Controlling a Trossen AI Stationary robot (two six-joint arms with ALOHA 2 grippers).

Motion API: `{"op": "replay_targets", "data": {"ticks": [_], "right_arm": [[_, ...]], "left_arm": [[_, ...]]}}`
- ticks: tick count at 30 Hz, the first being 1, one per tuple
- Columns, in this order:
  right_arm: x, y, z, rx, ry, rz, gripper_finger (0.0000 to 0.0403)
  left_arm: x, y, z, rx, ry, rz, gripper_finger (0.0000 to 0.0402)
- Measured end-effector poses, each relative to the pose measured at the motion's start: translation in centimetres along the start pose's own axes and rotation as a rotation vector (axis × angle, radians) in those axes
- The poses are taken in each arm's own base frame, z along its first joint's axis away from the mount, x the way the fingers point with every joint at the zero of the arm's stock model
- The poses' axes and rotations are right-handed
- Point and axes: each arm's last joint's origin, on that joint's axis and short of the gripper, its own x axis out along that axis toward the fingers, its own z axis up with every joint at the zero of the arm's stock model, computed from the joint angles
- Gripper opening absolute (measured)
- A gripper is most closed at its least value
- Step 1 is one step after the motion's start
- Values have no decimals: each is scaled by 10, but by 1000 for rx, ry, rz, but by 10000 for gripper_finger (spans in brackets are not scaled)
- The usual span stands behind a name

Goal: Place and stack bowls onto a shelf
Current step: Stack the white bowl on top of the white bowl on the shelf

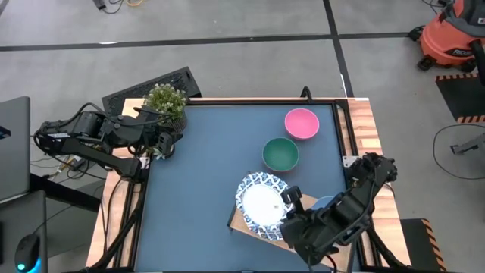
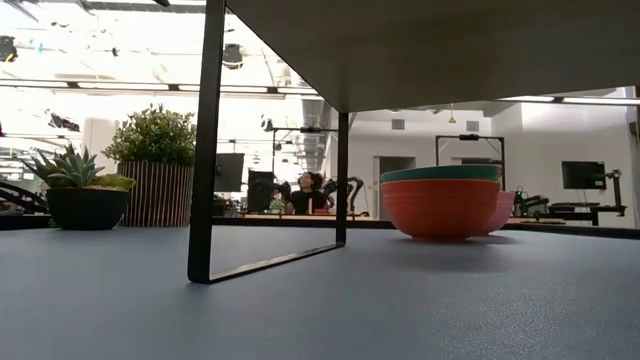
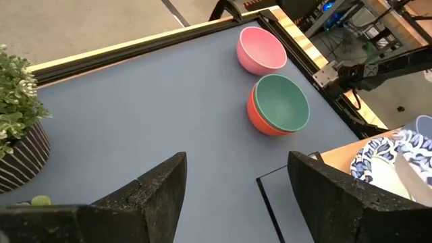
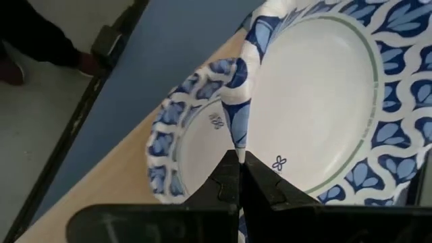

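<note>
Right gripper (image 4: 239, 177) clenched on patterned plate (image 4: 324, 101) rim over shelf (image 1: 241, 220) edge; open blue tabletop (image 1: 204, 159) leftward; left gripper (image 3: 233, 196) released.

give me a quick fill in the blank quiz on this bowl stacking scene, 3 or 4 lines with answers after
1. The right gripper is shut on the rim of a white plate with a ____ patterned rim.
2. The teal-green bowl sits nested inside the ____ bowl.
3. The left gripper, jaws open, waits near the potted ____.
4. The pink bowl rests on the dark blue ____, not on the shelf.

Answers: blue; red; plant; tabletop
</note>
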Motion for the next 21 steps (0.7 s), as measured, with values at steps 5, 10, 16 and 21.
{"op": "replay_targets", "data": {"ticks": [5, 10, 16, 21], "right_arm": [[-2, -1, -1, -27, 0, 22, 21], [-13, 0, -4, -94, -37, -29, 21], [-25, -6, -21, -19, -30, -11, 21], [-20, -6, -38, -6, 28, -22, 21]], "left_arm": [[0, 0, 0, 9, -3, 2, 243], [0, 0, 0, 11, -7, 7, 243], [0, 0, 0, 12, -7, 9, 243], [0, 1, 0, 18, -17, 27, 243]]}}
